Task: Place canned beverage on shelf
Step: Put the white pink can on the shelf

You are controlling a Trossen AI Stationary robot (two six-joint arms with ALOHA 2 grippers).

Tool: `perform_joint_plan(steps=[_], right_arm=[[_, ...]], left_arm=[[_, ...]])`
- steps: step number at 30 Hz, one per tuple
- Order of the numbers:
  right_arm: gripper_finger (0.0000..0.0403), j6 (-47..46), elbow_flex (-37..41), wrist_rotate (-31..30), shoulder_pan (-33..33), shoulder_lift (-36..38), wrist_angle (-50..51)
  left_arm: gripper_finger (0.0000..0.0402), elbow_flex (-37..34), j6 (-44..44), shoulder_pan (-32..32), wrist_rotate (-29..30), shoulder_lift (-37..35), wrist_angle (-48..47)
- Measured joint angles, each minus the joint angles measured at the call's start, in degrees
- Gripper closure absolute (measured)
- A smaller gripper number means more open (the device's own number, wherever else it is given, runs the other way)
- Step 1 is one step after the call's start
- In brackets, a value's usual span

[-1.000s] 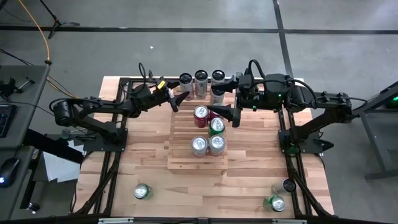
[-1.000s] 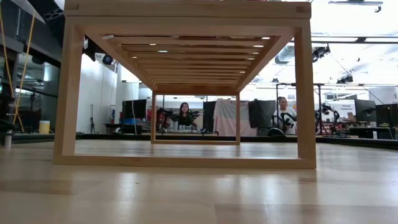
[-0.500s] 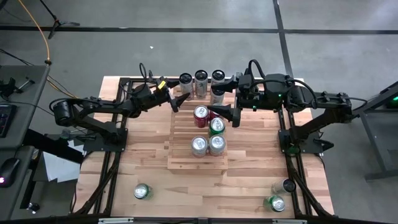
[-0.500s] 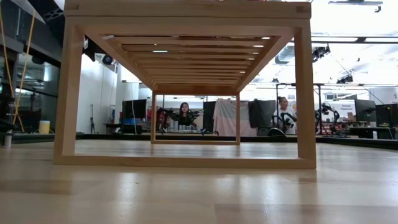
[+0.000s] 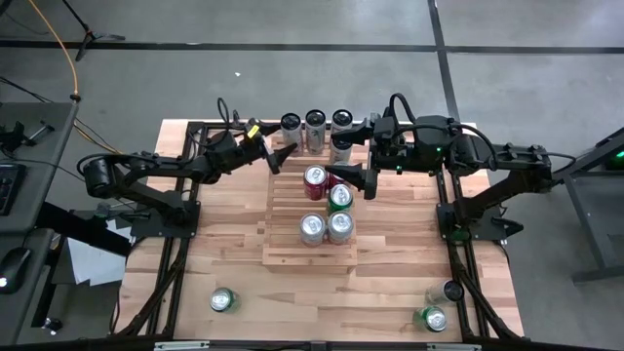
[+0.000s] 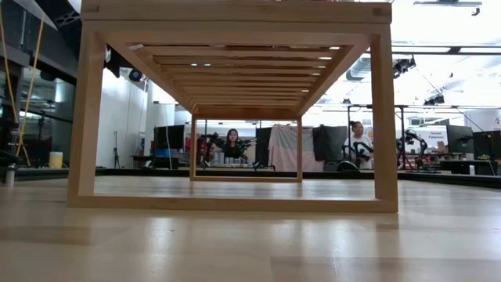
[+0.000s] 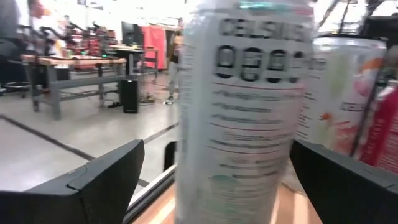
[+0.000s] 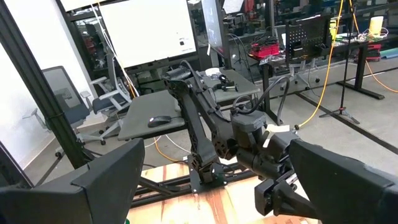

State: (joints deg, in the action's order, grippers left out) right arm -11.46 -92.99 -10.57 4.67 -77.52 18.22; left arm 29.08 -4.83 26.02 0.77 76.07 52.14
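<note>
Risk first: left pincer [image 5: 284, 154] is spread wide around a white Celsius can [image 7: 242, 106] and grips nothing, fingers [image 7: 93, 186] clear on both sides. Pulling back off-axis, or swinging sideways, could clip that can and tip it into the peach-print can [image 7: 339, 93] just beside it, on the side toward the right arm. Tall narrow cans on slats with gaps tip easily, I'd guess.

Can stands upright between the left pincer's fingers, long axis vertical, top up, label facing the wrist camera. It sits in the back row at the shelf's [image 5: 292, 249] far end.

Right pincer [image 5: 353, 180] is also wide open and empty, hovering over the shelf just beside the red can [image 5: 314, 181] and the green can [image 5: 339, 197]; a low sweep there could knock either.

Spare cans lie on the tabletop [image 5: 234, 253], well apart from both pincers.
</note>
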Motion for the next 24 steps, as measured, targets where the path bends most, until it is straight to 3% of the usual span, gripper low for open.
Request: perform_joint_plan(steps=[14, 24], right_arm=[[0.0018, 0.2, 0.0, 0.0, 0.0, 0.0, 0.0], [0.0018, 1.5, 0.0, 0.0, 0.0, 0.0, 0.0]], left_arm=[[0.0009, 0.0, -7.1, 0.0, -16.7, -1.1, -0.8], [0.0009, 0.0, -2.9, 1.5, -18.3, -10.6, -12.9]])
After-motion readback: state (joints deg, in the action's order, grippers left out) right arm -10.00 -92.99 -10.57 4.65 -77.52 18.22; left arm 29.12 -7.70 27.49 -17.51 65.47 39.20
